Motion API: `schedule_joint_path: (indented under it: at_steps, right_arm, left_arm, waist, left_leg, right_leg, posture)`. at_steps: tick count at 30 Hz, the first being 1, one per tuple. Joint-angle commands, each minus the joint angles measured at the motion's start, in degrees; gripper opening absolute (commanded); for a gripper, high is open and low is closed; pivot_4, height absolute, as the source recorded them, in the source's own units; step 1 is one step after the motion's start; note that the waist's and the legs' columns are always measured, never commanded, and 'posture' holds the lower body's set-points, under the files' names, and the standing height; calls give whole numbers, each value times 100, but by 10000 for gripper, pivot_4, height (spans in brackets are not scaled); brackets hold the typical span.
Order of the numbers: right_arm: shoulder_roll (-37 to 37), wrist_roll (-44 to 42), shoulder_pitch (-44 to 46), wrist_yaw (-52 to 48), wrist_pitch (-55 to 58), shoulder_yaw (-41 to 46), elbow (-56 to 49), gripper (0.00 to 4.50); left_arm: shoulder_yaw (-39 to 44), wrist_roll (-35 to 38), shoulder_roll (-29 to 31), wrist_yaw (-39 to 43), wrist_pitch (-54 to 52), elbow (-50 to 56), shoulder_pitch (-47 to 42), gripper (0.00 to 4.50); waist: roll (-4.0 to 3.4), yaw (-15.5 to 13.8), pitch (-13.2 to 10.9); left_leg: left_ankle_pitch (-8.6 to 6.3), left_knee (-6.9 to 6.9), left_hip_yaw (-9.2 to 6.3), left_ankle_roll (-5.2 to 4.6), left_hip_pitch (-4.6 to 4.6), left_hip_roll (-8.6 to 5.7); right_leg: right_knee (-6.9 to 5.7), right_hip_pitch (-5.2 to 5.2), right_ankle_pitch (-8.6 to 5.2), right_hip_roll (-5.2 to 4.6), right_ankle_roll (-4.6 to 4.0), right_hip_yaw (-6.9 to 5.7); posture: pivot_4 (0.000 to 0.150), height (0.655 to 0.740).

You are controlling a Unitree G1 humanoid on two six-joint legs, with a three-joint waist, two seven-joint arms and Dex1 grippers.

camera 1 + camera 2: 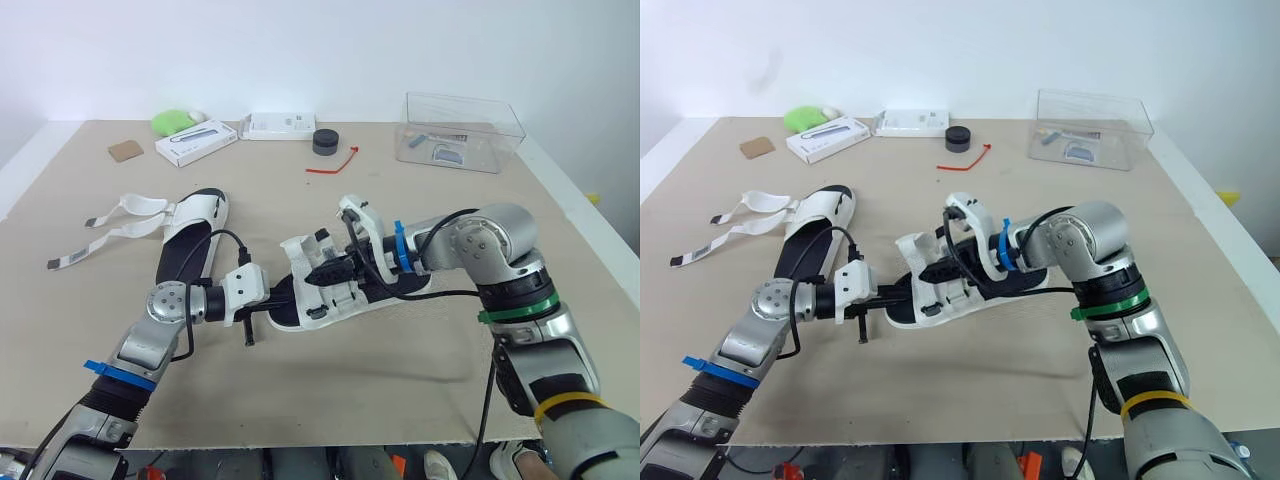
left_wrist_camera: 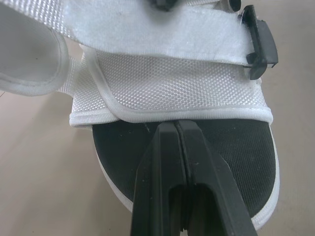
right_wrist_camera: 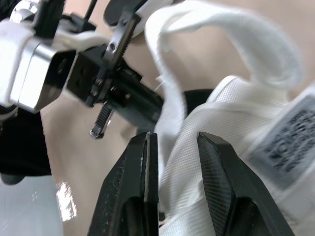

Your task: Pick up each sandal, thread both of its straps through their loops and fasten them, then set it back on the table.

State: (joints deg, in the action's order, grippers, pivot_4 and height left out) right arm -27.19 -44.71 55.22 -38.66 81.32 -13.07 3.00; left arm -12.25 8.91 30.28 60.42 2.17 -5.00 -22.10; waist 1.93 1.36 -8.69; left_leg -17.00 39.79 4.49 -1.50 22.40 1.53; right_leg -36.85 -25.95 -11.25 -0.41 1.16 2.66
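The sandal under work point(image 1: 345, 300) lies near the middle of the tabletop point(image 1: 400, 380), between both hands. The left hand point(image 2: 176, 127) has its fingers pressed together, with the tips on the black insole at the sole's rounded end, just below a white strap point(image 2: 162, 34). The right hand point(image 3: 174, 140) is partly open around a fold of strap webbing point(image 3: 172, 113) at the sandal's other end. The second sandal point(image 1: 190, 235) lies flat to the robot's left, its straps loose and spread over the tabletop. A clear box point(image 1: 460, 130) stands at the far right.
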Motion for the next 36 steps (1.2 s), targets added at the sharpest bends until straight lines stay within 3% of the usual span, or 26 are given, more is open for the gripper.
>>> schedule_joint_path:
  at_steps: [1,4,5,17,29,30,33,36]
  right_arm:
    - [79,29,204,-153,5,80,21,14732]
    - [87,92,217,-258,-13,10,12,6176]
    - [89,108,217,-289,-9,-11,4,548]
    - [-178,-61,-357,-445,500,-137,-1059,138]
    - [-342,258,-808,-340,29,-257,-1663,138]
    - [-385,264,-819,-396,-54,-266,-1721,6790]
    - [-554,209,-747,-595,-232,-188,-1865,16541]
    - [-874,-120,-577,-1031,-200,140,-1988,31504]
  left_arm:
    - [-93,-149,47,-17,-97,-35,100,0]
    - [-104,-160,42,-27,-95,-45,94,0]
    - [-105,-162,42,-30,-93,-43,95,0]
    - [-135,-176,60,-48,-87,-17,129,0]
    - [-178,-182,58,-29,-50,-42,149,0]
    - [-179,-181,60,-28,-52,-43,149,0]
    - [-183,-176,64,-25,-55,-42,151,0]
    - [-184,-164,78,-13,-66,-23,165,0]
  waist:
    - [0,0,0]
    - [0,0,0]
    - [0,0,0]
    - [0,-7,0]
    - [0,-3,0]
    - [0,-3,0]
    - [0,-3,0]
    - [-1,-3,0]
  left_leg:
    - [0,0,-1,0,0,0]
    - [0,0,0,0,0,0]
    - [0,0,-1,0,0,0]
    - [-1,0,-3,0,2,-2]
    - [-1,1,-3,0,-2,-6]
    - [-1,1,-2,0,-2,-6]
    - [-1,1,-2,0,-2,-6]
    - [-1,4,-3,0,-2,-7]
  right_leg:
    - [0,0,0,0,0,0]
    - [-1,0,0,-1,0,0]
    - [-2,0,0,-1,0,-1]
    - [-2,-1,0,-17,-1,-5]
    - [-3,2,-1,-13,-1,-12]
    - [-3,2,-1,-13,-1,-12]
    - [-3,2,-1,-12,-1,-11]
    - [-4,2,-1,-12,-1,-11]
  posture:
    - [1500,7400]
    - [1500,7400]
    - [1500,7400]
    - [1500,7400]
    - [1500,7400]
    - [1500,7400]
    - [1500,7400]
    - [1500,7400]
